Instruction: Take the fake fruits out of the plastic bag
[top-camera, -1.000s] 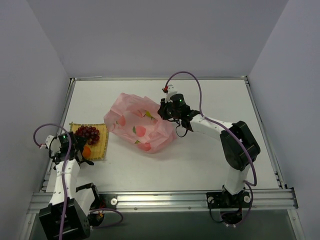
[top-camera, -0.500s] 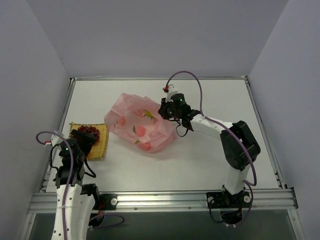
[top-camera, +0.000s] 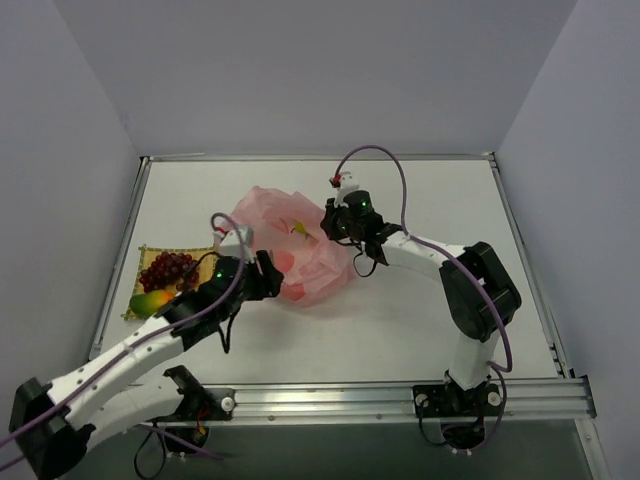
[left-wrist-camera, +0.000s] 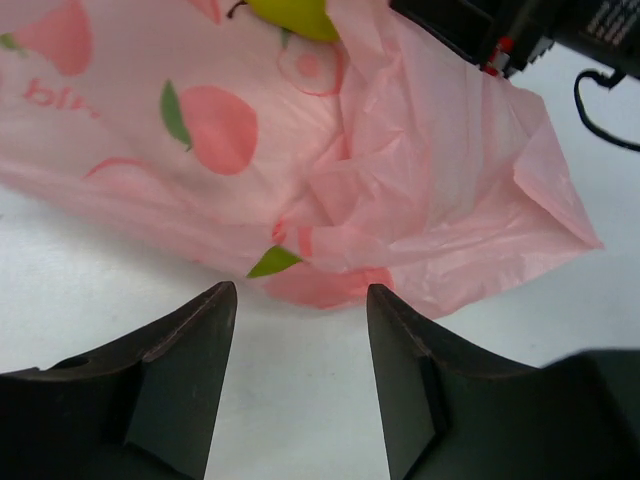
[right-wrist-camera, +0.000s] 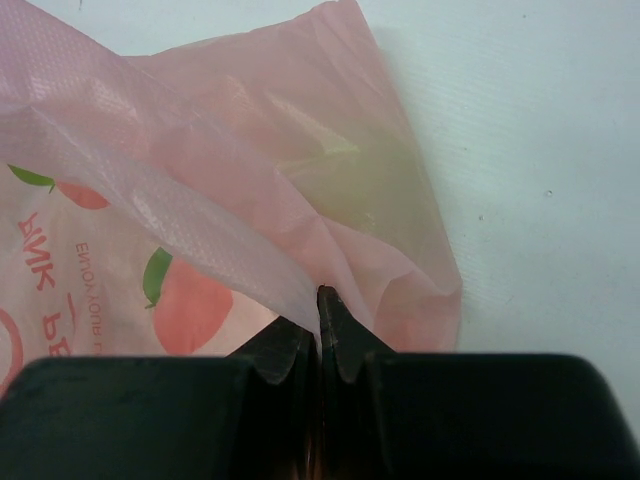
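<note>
Lying crumpled in the middle of the desk (top-camera: 430, 330), the plastic bag (top-camera: 312, 272) runs its long axis from far-left to near-right in the overhead view. A yellow-green fruit (left-wrist-camera: 290, 14) shows through the film toward its far side. Which end is the mouth cannot be told from these views.

The right claw (right-wrist-camera: 320, 304) is clenched on a fold of the bag at its far-right edge, with the thin pink film pinched between its tips. The left claw (left-wrist-camera: 300, 300) is released, jaws spread and holding nothing. It hangs just off the bag's near-left flank and aims across the long axis at the low bulge there.

The bag lies straight ahead of the left claw, so that arm looks the likelier one to reach in or feel for a fruit, while the right arm anchors the film. Well to the left, grapes (top-camera: 172, 267) and a green-orange fruit (top-camera: 150, 301) rest on a yellow mat (top-camera: 147, 256), already outside the bag.
</note>
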